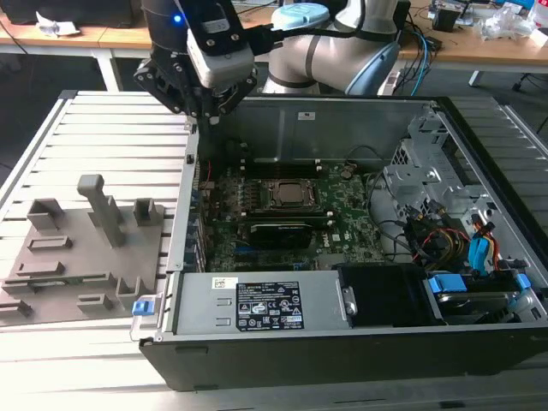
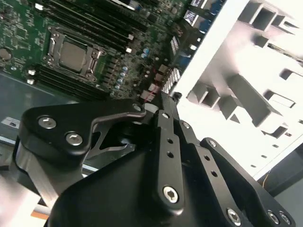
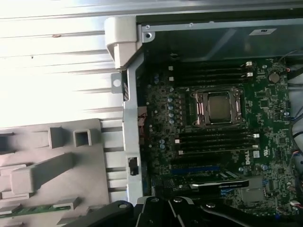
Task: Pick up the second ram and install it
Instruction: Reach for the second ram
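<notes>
The second ram [image 3: 33, 208] is a thin green strip lying in a slot of the grey fixture [image 3: 52, 165], beside the computer case. My gripper [image 1: 205, 116] hangs high over the case's back corner on the exterior view's left, well above the fixture [image 1: 77, 248] and apart from the ram. In the second wrist view its black fingers [image 2: 142, 108] converge to a point and look shut with nothing between them. The green motherboard [image 3: 270, 123] lies inside the case, with dark memory slots on both sides of the CPU socket [image 3: 218, 106].
The open case's metal side wall [image 3: 130, 123] stands between the fixture and the motherboard. The fixture carries an upright post [image 1: 98, 205] and several blocks. A power supply [image 1: 265, 304], cables and drive cages [image 1: 445, 197] are also in the case. A ribbed white table [image 1: 103, 137] lies underneath.
</notes>
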You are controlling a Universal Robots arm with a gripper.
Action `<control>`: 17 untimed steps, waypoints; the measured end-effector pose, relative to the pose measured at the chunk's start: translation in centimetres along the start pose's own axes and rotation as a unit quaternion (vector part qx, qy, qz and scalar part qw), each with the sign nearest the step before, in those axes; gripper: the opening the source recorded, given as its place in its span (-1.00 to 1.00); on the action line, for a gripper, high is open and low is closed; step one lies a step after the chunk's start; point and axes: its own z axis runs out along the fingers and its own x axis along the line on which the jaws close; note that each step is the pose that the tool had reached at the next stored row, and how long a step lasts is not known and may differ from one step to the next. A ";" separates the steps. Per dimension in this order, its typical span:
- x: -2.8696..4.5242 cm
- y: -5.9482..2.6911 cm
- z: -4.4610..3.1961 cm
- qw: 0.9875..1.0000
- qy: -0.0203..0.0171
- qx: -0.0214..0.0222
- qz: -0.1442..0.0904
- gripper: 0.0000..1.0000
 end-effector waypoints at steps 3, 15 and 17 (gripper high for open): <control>0.96 -0.07 -0.02 1.000 0.000 0.000 0.000 -0.79; 4.50 -0.33 -0.11 1.000 0.000 0.000 0.000 -0.79; 5.27 -0.39 -0.14 1.000 0.000 0.000 0.000 -0.79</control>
